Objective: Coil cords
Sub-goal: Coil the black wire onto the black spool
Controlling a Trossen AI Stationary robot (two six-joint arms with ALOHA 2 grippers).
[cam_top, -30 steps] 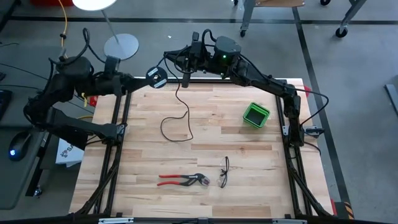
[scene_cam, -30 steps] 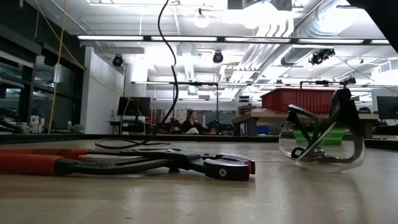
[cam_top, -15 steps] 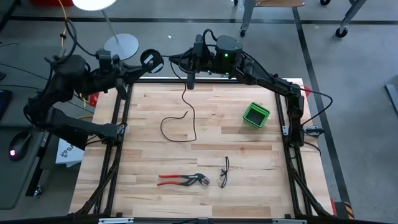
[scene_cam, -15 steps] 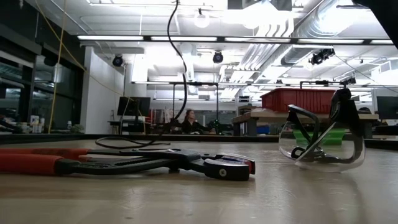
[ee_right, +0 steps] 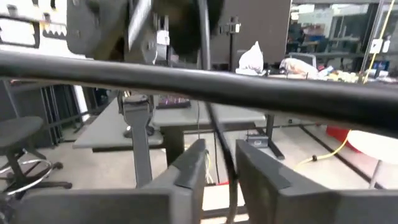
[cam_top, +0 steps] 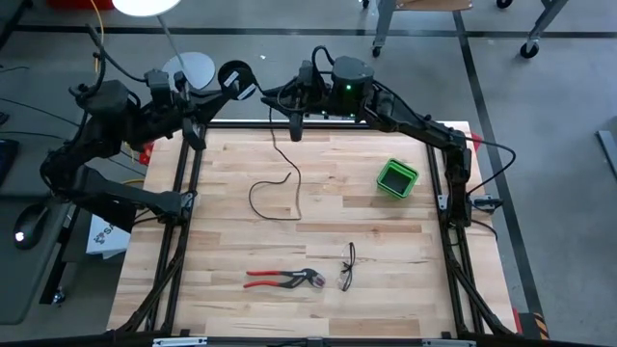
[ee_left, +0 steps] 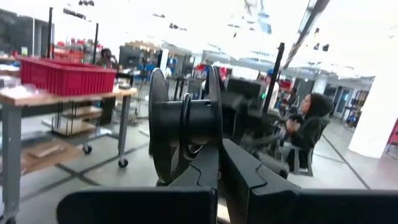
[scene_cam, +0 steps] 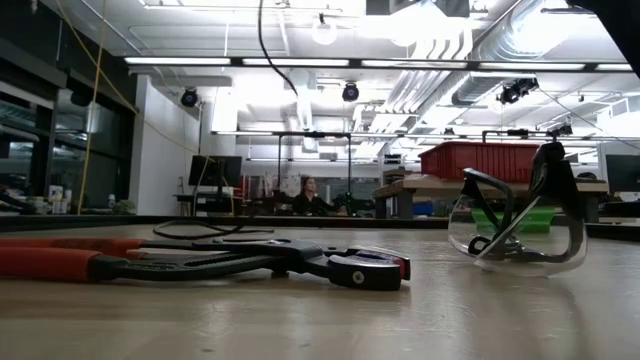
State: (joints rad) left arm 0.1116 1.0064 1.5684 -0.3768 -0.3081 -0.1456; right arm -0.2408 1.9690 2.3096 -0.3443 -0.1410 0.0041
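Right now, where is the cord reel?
In the high view the reel is held by the left gripper just beyond the table's far-left corner, left of the right gripper.

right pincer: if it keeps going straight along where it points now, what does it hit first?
Probably the cord itself, running between the right pincer's parted fingers. Beyond it, a dark bar crosses the right wrist view, likely the table frame. Depth there is unclear.

A grey floor (cam_top: 559,116) surrounds the tabletop; behind it, ceiling light strips (scene_cam: 300,62) and a red bin (scene_cam: 480,160) on a workbench.
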